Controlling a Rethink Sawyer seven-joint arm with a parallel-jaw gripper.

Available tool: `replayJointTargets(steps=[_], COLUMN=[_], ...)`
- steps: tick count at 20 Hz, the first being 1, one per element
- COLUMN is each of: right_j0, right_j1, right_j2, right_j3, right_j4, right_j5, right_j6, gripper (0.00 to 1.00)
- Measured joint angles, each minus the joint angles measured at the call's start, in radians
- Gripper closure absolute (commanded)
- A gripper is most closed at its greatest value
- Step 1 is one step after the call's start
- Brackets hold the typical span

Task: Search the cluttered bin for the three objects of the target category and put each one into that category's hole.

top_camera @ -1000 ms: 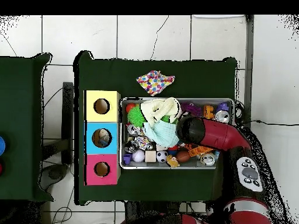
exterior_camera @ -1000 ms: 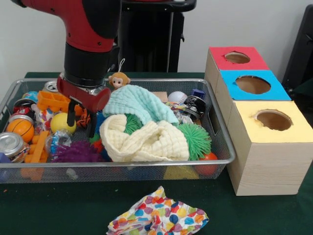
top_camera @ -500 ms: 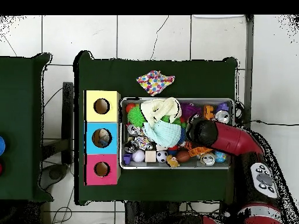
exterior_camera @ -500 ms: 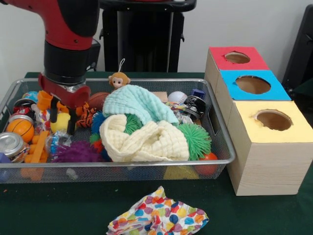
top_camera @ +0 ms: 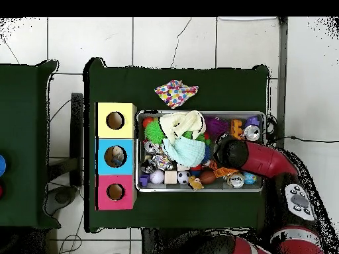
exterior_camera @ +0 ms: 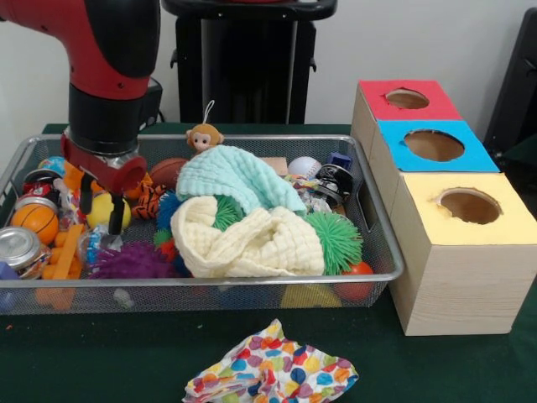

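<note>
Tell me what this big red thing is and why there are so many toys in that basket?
The red thing is a robot arm. Its gripper, a sort of hand, hangs open above a yellow ball in the wire bin. The bin is piled with balls, cans, cloths and a little monkey. Beside it stand three boxes with holes on top: red, blue and yellow. One picture looks across the table at the robot; the other looks straight down. A spotted cloth lies on the table.

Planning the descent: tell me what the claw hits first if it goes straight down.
Probably the yellow ball: the open claw hangs over it in the front view. Depth is unclear.
</note>
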Motion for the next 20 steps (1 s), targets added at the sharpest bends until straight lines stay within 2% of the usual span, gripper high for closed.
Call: replayJointTargets(steps=[8,13,20], right_j0=[0.034,0.040,0.040], right_j1=[0.069,0.091,0.111], right_j2=[-0.017,-0.022,-0.023], right_j3=[-0.032,-0.042,-0.042], right_j4=[-0.010,-0.011,-0.010], right_j5=[-0.050,-0.089,-0.092], right_j6=[0.000,0.000,0.000], gripper=[0.00,0.00,0.00])
